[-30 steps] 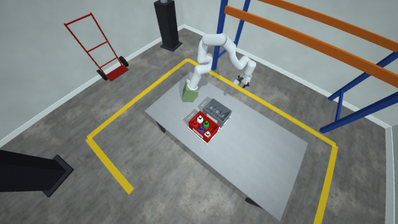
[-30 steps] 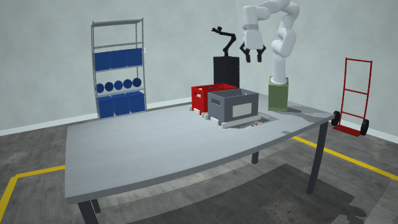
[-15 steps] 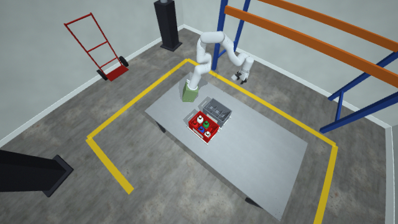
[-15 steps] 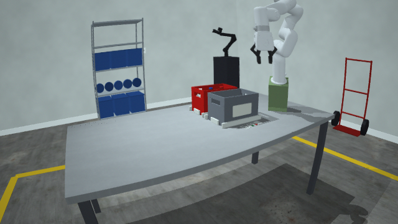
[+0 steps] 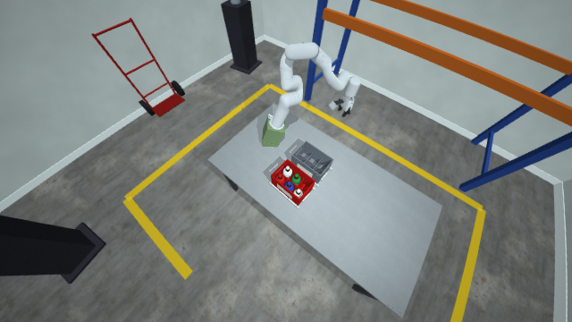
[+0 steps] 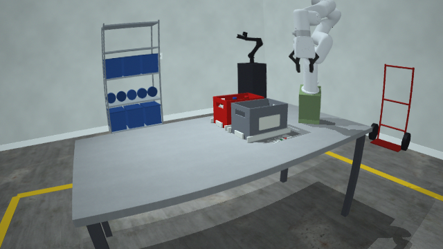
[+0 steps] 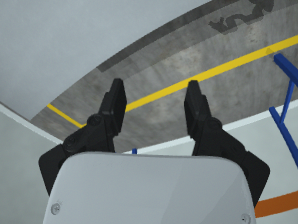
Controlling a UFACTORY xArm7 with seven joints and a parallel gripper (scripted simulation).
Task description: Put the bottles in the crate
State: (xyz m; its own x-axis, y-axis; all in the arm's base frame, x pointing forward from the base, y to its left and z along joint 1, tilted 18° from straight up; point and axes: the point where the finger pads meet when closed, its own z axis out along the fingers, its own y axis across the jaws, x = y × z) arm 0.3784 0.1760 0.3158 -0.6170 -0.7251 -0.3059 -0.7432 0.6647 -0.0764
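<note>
The gripper (image 6: 304,65) hangs high in the upper right of the exterior view, fingers parted about two-thirds of the way with nothing between them, well away from both crates and out past the table (image 6: 166,162) edge in the top view. Judged from that, the step in hand is reaching for a first bottle. To do it well, the arm should come back over the red crate (image 5: 292,181) at centre frame, descend straight onto one cap, and clamp the neck squarely so the bottle lifts upright.

The pick list (image 6: 279,140) lies just right of the grey crate (image 6: 260,117); its lines are too small to read here.

Counted in the top view: two crates, and five bottles in the red one, two white-capped, one green, one blue, one red; the grey crate holds none
</note>
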